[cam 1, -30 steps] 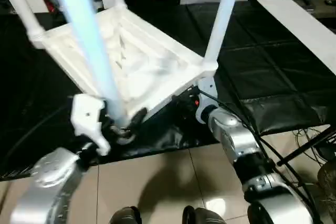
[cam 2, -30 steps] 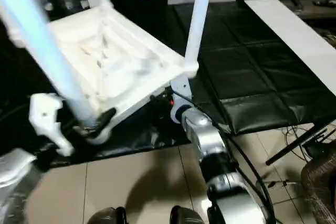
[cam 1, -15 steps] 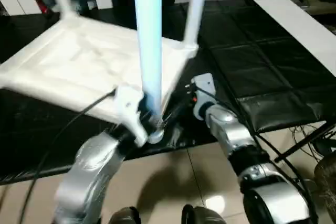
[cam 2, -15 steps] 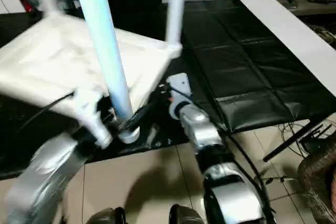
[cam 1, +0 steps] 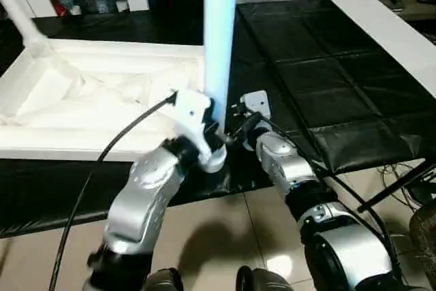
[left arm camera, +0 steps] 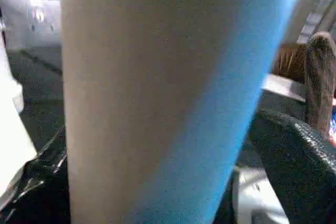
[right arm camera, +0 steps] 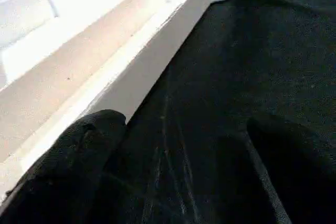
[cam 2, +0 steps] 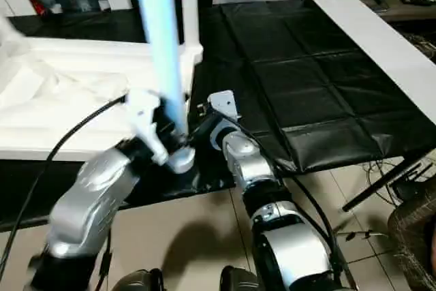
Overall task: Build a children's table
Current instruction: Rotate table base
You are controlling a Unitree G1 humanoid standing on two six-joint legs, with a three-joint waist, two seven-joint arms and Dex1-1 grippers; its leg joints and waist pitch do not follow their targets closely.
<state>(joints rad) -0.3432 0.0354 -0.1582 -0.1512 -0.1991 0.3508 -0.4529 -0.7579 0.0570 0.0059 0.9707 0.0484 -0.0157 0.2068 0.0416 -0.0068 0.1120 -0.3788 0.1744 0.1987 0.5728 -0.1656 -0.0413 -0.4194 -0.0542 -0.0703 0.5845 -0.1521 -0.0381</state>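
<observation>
The black mat-covered workbench (cam 1: 327,66) is spread from 9 to 3 o'clock. The table top (cam 1: 102,110) is laid ribbed side up at 10 o'clock on it, its hollows holding crumpled white plastic wrap. A near-corner leg (cam 1: 219,39) is seen upright at 12 o'clock, its upper end cut off; a second leg (cam 1: 20,11) is cut off at the far left corner. The left gripper (cam 1: 216,142) is closed around the near leg's base. The right gripper (right arm camera: 173,182) is held wide apart, nothing grasped, one finger (right arm camera: 63,166) just beside the top's rim. A white panel (cam 1: 388,32) lies at 2 o'clock.
</observation>
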